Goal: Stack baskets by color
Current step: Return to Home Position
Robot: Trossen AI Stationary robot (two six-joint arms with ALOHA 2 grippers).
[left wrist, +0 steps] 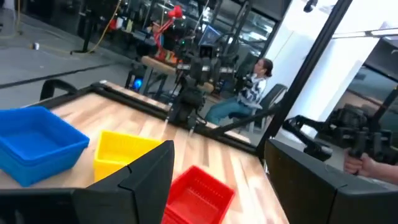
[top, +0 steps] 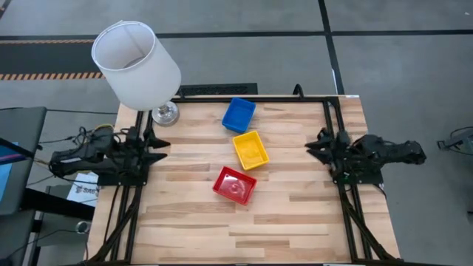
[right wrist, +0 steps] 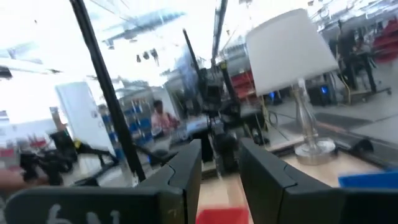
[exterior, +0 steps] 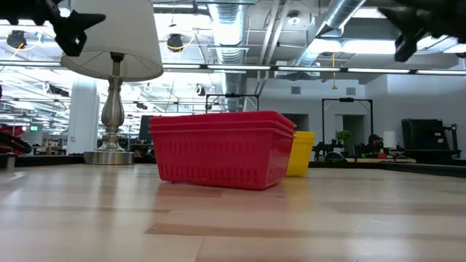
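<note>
Nearest in the low view are the red baskets (top: 235, 185), nested in one stack on the counter (top: 295, 222), with their rims layered one over another. Just behind them sit the yellow baskets (top: 250, 150), and just beyond those the blue baskets (top: 239, 114), three colours in a loose line up the middle. Out at the sides, well clear, the left gripper (top: 159, 148) has its fingers spread wide and empty. The right gripper (top: 316, 145) is parted too, with nothing in it. At the far left corner stands the white lamp (top: 137, 63).
</note>
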